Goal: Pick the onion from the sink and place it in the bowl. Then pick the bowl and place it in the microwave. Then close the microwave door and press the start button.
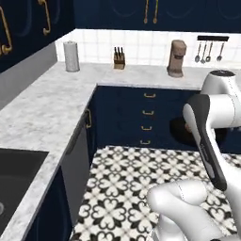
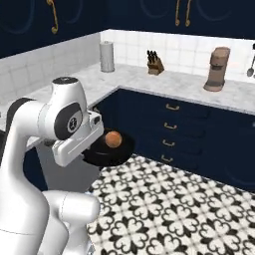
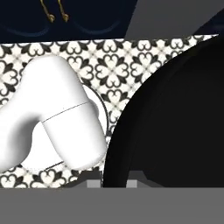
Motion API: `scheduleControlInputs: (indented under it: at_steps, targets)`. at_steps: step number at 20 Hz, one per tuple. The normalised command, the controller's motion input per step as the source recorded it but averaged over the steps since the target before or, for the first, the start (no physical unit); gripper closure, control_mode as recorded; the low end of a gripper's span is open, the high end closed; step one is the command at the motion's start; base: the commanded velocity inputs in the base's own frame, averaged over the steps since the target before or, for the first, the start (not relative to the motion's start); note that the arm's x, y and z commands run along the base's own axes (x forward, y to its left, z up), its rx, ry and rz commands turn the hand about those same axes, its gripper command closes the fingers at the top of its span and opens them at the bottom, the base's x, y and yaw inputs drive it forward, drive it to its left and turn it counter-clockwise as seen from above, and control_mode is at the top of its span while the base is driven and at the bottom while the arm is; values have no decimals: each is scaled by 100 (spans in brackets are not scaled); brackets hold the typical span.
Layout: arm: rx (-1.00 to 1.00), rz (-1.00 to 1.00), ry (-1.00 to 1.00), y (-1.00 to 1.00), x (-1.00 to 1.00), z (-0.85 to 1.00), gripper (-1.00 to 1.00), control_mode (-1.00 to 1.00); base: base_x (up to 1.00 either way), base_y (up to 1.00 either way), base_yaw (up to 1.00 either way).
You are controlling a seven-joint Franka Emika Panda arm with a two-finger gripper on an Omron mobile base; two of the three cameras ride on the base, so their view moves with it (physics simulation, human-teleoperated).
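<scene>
The black bowl point(image 2: 119, 152) hangs in the air above the patterned floor, with the pale orange onion point(image 2: 113, 139) lying in it. My gripper point(image 3: 114, 180) is shut on the bowl's near rim, one dark tip on each side of the wall. In the hand view the bowl point(image 3: 175, 118) covers the right half. In the left base view the bowl point(image 1: 179, 129) peeks out dark behind my forearm. A corner of the black sink point(image 1: 16, 176) sits in the counter at the lower left. The microwave and its door are out of view.
A marble counter point(image 1: 42, 113) wraps the corner, carrying a paper towel roll point(image 1: 71, 55), a knife block point(image 1: 119, 59) and a brown coffee machine. Utensils point(image 1: 208, 51) hang on the wall. Navy drawers point(image 2: 172, 129) face the tiled floor point(image 2: 179, 209).
</scene>
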Motion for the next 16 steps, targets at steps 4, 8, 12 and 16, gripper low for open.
scheduleControlInputs:
  at_steps: [4,8,12,16]
  targets:
    - [0,0,0,0,0,0,100,100,0,0,-82]
    - [0,0,0,0,0,0,100,100,0,-3,-73]
    - [0,0,0,0,0,0,100,100,6,-3,-64]
    - [0,0,0,0,0,0,100,100,22,-13,-66]
